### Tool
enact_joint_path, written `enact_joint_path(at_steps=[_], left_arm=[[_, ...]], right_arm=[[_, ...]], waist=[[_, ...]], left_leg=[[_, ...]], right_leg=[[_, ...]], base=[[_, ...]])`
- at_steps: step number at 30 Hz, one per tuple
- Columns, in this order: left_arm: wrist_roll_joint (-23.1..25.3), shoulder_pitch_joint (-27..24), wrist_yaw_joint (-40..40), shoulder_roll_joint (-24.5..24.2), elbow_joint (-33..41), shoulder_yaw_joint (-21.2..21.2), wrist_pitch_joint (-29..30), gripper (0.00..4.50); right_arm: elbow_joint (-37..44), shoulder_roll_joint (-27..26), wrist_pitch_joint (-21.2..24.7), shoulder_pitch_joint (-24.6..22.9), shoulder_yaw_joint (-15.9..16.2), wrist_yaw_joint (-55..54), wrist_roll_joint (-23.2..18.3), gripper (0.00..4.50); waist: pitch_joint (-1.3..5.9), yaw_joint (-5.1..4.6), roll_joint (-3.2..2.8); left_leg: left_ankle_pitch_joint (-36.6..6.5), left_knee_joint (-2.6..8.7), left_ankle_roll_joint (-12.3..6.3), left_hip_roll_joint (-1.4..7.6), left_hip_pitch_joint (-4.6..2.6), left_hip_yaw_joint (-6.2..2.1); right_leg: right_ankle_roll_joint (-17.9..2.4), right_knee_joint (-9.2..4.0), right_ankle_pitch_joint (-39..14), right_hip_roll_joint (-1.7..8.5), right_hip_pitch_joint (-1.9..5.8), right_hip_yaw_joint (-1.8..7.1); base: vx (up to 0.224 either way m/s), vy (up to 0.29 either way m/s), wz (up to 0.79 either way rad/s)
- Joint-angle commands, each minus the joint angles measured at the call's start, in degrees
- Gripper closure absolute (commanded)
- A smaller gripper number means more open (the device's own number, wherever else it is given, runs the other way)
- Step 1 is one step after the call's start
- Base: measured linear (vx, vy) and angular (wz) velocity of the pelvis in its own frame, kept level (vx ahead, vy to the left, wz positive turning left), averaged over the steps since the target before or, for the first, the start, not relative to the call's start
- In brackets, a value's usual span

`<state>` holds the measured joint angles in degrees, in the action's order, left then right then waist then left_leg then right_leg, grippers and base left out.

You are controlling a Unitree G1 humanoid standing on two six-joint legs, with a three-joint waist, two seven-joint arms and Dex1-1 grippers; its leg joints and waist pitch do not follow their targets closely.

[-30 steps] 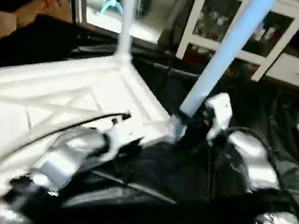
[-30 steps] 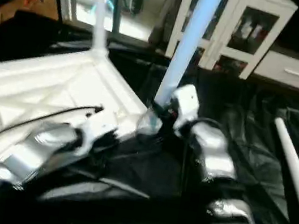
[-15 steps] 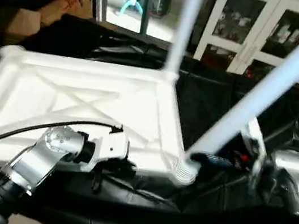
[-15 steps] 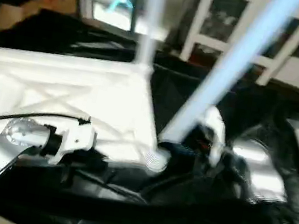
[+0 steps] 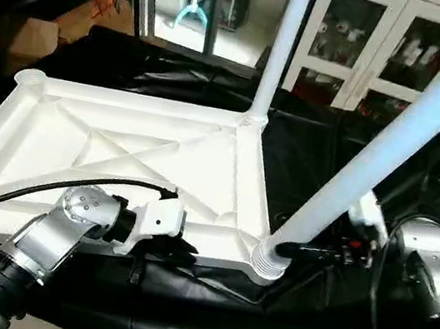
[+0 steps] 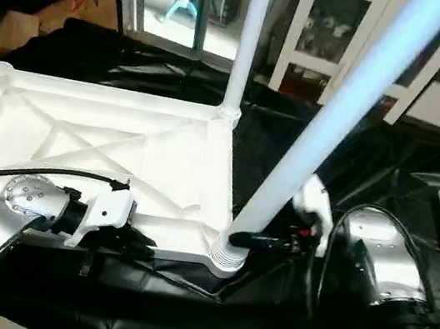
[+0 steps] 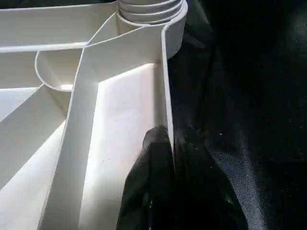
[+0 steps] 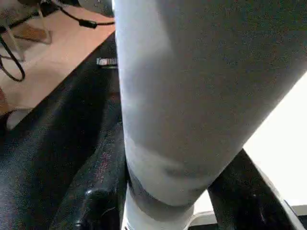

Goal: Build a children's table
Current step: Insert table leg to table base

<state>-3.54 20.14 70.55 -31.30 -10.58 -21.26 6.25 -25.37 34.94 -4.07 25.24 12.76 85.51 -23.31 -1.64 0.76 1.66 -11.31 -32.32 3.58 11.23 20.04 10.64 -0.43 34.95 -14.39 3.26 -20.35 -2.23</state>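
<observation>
We count two legs up: far leg (image 5: 280, 48) seated; right gripper (image 6: 268, 242) clasps near leg (image 5: 383, 150), seemingly socketed; left gripper (image 7: 172, 158) pinches tabletop (image 5: 123, 140) rim. Two remain.

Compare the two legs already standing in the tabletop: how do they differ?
The near leg leans to the right from its near-corner socket, and the right gripper clamps its base. The far leg stands upright in the far corner, ungripped. Both are white tubes seated in the upturned tabletop.
</observation>
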Motion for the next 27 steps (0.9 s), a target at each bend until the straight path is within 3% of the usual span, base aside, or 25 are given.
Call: enact_joint_path(at_steps=[1,5,16,19,21,23,24,26,27], left_arm=[[-1.9,0.6,0.9,-0.6,0.9,2.3,-1.6,4.50],[-1.9,0.4,0.6,-0.6,1.1,2.4,-1.5,4.50],[-1.9,0.7,0.1,-0.4,1.3,1.9,0.9,4.50],[2.1,2.0,-4.0,-0.5,1.0,0.9,6.4,4.50],[2.4,3.1,-9.7,2.3,1.1,2.4,14.3,4.50],[1.7,3.7,-12.2,4.1,1.4,3.4,17.7,4.50],[1.5,4.4,-14.0,5.6,1.6,4.0,20.2,4.50],[0.9,6.5,-19.6,9.7,1.5,6.1,26.8,4.50],[0.6,7.5,-21.5,11.4,2.0,6.9,30.8,4.50]], right_arm=[[-7.4,2.5,0.6,-5.4,7.0,-2.7,15.1,2.66],[-7.6,2.0,-0.1,-6.5,6.9,-4.0,14.9,2.66],[-8.8,1.2,-2.1,-7.5,7.9,-6.5,15.0,2.66],[-11.7,-0.8,-2.9,-5.5,6.8,-13.5,16.7,2.66],[-14.9,-2.8,-1.1,-3.1,5.9,-20.3,17.7,2.66],[-16.4,-4.1,1.1,-2.0,5.3,-23.6,17.4,2.66],[-17.6,-5.4,2.8,-1.1,4.6,-26.5,16.8,2.66],[-20.1,-8.5,7.7,0.9,3.4,-32.8,15.3,2.66],[-21.9,-10.3,11.1,2.1,2.4,-36.3,14.4,2.66]], waist=[[0.77,-0.31,-0.28],[0.96,-0.73,-0.23],[0.99,-0.95,-0.33],[0.57,-1.20,-0.43],[0.42,-1.94,-0.33],[0.51,-2.49,-0.26],[0.61,-2.41,0.06],[0.65,-2.90,-0.03],[0.87,-3.00,-0.12]], left_leg=[[-17.0,3.98,-1.51,2.91,-0.53,-1.00],[-16.4,4.01,-1.84,2.90,-0.40,-1.06],[-17.2,4.06,-1.73,2.86,-0.36,-1.09],[-21.8,4.28,0.30,2.88,-0.82,-1.27],[-25.4,4.36,2.16,2.63,-0.93,-1.79],[-25.4,4.28,2.55,2.49,-0.83,-1.92],[-25.1,4.21,2.35,2.45,-0.81,-1.94],[-23.6,4.42,2.22,2.31,-0.15,-2.22],[-22.7,4.21,2.26,2.27,-0.37,-2.14]], right_leg=[[-12.4,-5.41,-13.9,4.28,0.31,2.75],[-12.8,-5.21,-11.3,4.13,0.39,2.68],[-12.7,-5.35,-12.0,4.12,0.34,2.66],[-11.3,-5.93,-19.3,4.24,-0.44,2.71],[-9.8,-6.13,-24.4,4.28,-0.54,2.63],[-9.8,-6.17,-24.3,4.22,-0.60,2.62],[-9.7,-6.28,-24.3,4.25,-0.55,2.58],[-10.0,-5.95,-22.6,4.14,-0.11,2.45],[-10.5,-5.78,-20.6,4.04,-0.23,2.57]], base=[[0.000,0.000,0.00],[0.000,0.000,0.00],[0.000,0.000,0.00],[0.000,0.000,0.00],[0.000,0.000,0.00],[0.000,0.000,0.00],[0.000,0.000,0.00],[0.000,0.000,0.00],[0.000,0.000,0.00]])
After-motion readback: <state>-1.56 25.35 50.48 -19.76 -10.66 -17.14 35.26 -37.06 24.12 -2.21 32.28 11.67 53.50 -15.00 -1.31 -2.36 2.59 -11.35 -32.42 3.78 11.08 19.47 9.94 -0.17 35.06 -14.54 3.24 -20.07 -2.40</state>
